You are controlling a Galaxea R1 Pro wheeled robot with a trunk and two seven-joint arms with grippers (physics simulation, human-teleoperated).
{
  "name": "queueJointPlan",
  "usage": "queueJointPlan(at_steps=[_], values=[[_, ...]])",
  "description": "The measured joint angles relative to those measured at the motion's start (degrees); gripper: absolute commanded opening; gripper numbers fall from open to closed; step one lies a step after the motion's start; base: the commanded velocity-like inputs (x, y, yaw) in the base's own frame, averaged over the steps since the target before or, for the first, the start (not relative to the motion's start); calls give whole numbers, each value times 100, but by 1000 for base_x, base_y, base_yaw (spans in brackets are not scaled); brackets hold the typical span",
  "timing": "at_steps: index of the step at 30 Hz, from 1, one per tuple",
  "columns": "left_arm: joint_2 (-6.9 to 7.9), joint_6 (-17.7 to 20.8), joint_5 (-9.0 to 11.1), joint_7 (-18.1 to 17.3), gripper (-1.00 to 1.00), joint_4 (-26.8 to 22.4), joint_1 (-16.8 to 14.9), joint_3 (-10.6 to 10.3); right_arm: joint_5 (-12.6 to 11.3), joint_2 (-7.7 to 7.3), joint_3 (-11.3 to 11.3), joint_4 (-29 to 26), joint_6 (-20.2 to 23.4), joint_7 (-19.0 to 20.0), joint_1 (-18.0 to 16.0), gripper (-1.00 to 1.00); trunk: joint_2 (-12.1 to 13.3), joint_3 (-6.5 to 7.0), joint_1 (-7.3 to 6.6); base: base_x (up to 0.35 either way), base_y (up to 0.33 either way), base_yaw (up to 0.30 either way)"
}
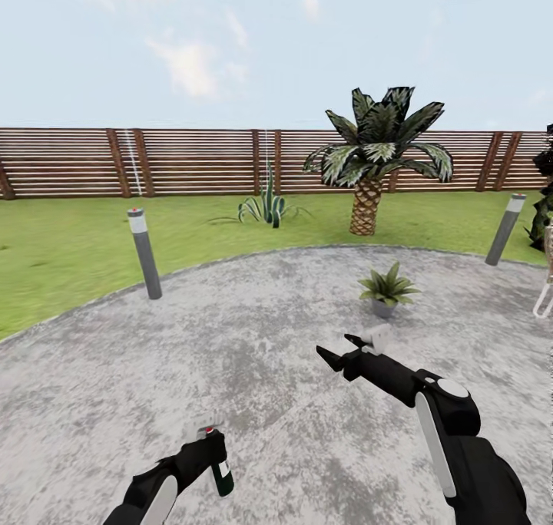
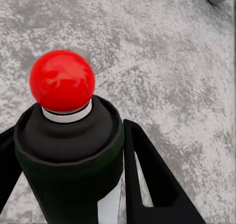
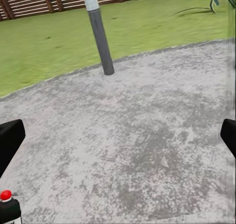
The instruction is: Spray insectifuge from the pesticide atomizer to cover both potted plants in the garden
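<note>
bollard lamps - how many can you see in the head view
2. One bollard lamp stands at the left where the lawn meets the gravel patio; the other leans at the patio's far right edge. More may lie outside the picture.

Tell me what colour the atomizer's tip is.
Bright glossy red tip on the atomizer; clearest in the left wrist view.

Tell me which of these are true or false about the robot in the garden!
1. The left hand holds the bottle. True.
2. The bottle's tip is blue. False: it is red.
3. The right hand holds a plant. False: it is open and empty.
4. A potted plant stands on the patio. True.
5. The palm grows on the patio. False: it stands on the lawn.
</note>
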Motion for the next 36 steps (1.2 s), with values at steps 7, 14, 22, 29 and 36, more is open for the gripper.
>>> queueJointPlan(at_steps=[7, 14, 22, 29, 36], values=[[0, 0, -2, 1, -100, 6, 0, 2, 1, -6, -1, -1, 11, 3, -15, 100, 0, 0, 0, 339, 0, -265], [1, -5, -1, 2, -100, 6, 1, 3, -6, -11, -1, -1, 11, 29, -14, 100, 0, 0, 0, 339, 0, -188], [1, -40, -2, 10, -100, 12, 1, 3, -5, -122, -2, -3, 9, 50, -20, 100, 0, 0, 0, 339, 0, -6], [-2, -52, -15, 15, -100, 88, 1, 2, 67, -426, -202, 62, 290, -224, -119, 100, 0, 0, 0, 339, 0, 0], [-8, -53, -33, 34, -100, 93, 1, -5, 147, -476, -263, 45, 750, -704, -280, 100, 0, 0, 0, 339, 0, 0]])
